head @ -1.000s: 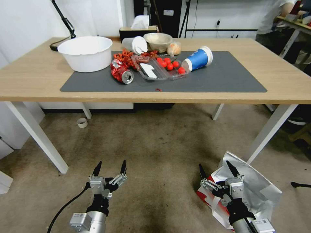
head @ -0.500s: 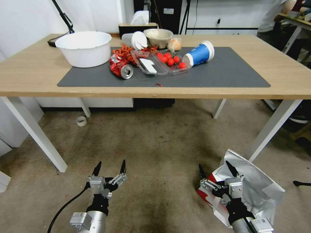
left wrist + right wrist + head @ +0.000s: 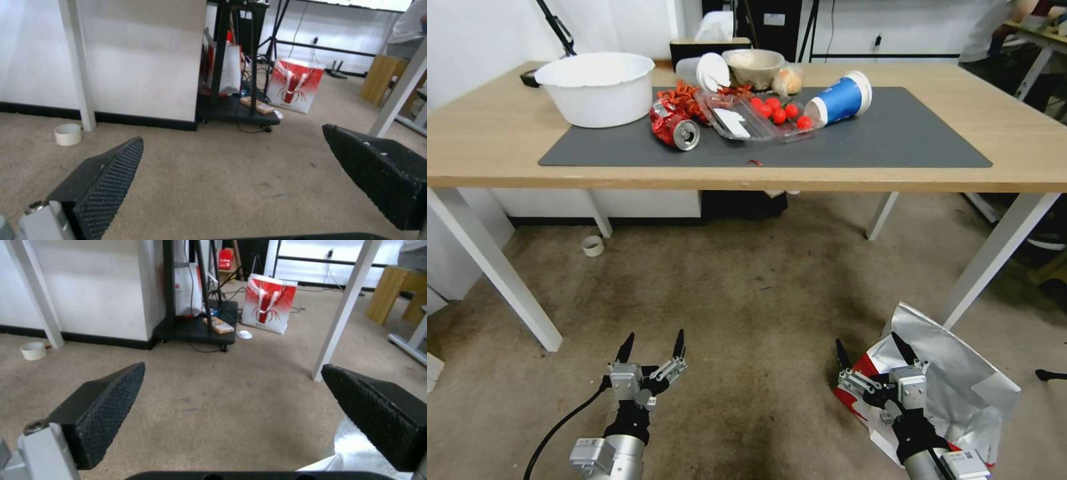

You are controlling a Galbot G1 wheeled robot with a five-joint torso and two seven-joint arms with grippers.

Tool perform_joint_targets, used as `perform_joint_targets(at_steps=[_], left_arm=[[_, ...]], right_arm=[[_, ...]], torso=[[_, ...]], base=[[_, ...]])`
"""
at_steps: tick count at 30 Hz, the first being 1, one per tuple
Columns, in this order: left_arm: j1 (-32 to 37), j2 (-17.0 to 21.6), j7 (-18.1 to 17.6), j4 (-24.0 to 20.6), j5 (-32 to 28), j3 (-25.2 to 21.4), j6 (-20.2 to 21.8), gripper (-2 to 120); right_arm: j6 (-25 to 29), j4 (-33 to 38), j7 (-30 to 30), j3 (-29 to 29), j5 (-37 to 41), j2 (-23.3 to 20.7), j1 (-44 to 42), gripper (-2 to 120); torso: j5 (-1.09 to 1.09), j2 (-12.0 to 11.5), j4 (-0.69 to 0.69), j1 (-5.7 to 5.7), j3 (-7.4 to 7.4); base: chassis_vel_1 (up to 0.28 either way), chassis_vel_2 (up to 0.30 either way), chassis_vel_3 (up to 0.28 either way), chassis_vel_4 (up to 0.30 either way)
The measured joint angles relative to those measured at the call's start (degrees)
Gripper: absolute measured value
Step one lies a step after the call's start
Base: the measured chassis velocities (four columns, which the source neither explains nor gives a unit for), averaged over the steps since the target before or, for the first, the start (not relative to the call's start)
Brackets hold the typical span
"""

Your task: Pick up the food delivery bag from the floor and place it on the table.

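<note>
Food delivery bag (image 3: 954, 373) lies on the floor (image 3: 747, 300) beside a white leg of the desk (image 3: 1027, 153), foil lining facing up. Right tool (image 3: 875, 353) hangs directly over the bag's near-left part, fingers spread wide, nothing between them. Left tool (image 3: 652, 347) sits well apart over bare floor, likewise spread and empty. The right arm hides part of the bag; its handles cannot be made out.

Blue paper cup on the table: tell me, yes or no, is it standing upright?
No, the blue paper cup lies on its side on the dark mat.
</note>
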Motion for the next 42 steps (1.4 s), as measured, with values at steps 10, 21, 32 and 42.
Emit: perform_joint_targets(at_steps=[10, 21, 32, 42], left_arm=[[0.0, 0.0, -0.1, 0.0, 0.0, 0.0, 0.0, 100], [0.1, -0.1, -0.3, 0.0, 0.1, 0.0, -0.1, 100], [0.2, -0.1, -0.3, 0.0, 0.1, 0.0, -0.3, 100], [0.2, -0.2, -0.4, 0.0, 0.2, 0.1, -0.3, 100]], right_arm=[[0.1, 0.0, 0.0, 0.1, 0.0, 0.0, 0.0, 100], [0.2, 0.0, -0.2, 0.2, 0.0, 0.0, -0.1, 100], [0.4, -0.1, -0.2, 0.3, 0.2, 0.0, -0.2, 100], [0.4, 0.1, -0.2, 0.6, 0.2, 0.0, -0.2, 100]], torso=[[0.0, -1.8, 0.0, -0.38, -1.43], [0.0, -4.8, 0.0, -0.93, -3.82], [0.0, -7.1, 0.0, -1.32, -5.75], [0.0, -9.2, 0.0, -1.43, -7.78]], base=[[0.0, 0.0, 0.0, 0.0], [0.0, 0.0, 0.0, 0.0], [0.0, 0.0, 0.0, 0.0], [0.0, 0.0, 0.0, 0.0]])
